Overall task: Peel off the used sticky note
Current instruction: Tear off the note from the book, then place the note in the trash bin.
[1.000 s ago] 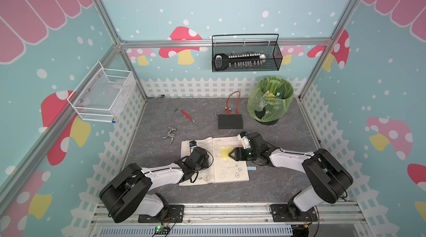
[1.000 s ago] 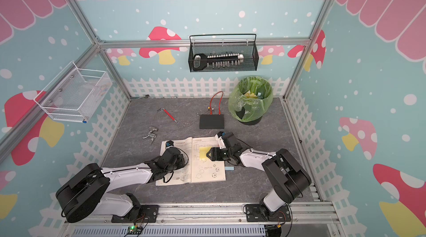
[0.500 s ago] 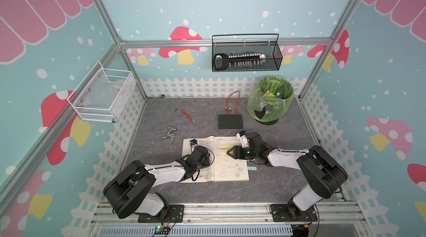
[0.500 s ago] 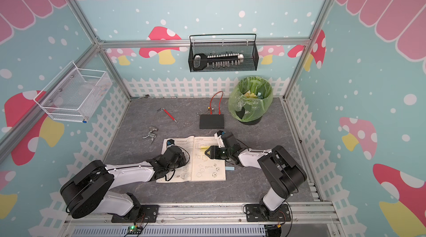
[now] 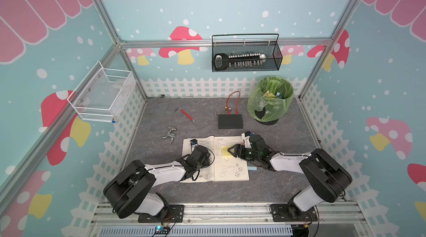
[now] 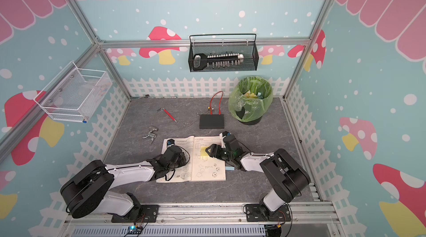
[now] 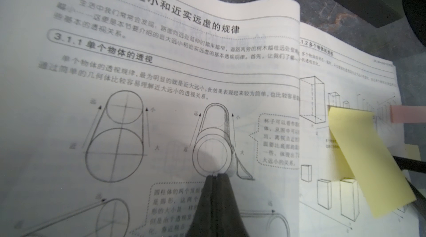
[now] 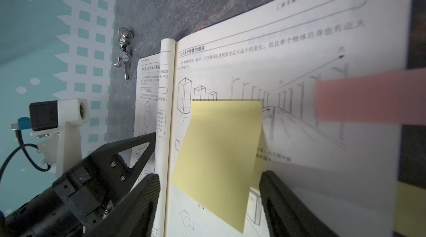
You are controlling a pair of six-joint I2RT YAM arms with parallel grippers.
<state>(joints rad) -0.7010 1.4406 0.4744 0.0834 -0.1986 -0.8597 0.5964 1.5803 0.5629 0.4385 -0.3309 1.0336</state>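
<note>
One open book (image 5: 230, 171) lies at lower centre in both top views. One yellow sticky note (image 8: 219, 155) is on its right page, with one pink strip (image 8: 368, 95) beside it. The right gripper (image 8: 209, 176) is spread, with one finger on each side of the note. The left gripper (image 7: 216, 176), pressed together, rests on the left page.

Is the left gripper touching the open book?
Touching. The left wrist view shows the shut left gripper with its tips down on a page of the book; their shadow meets them with no gap.
</note>
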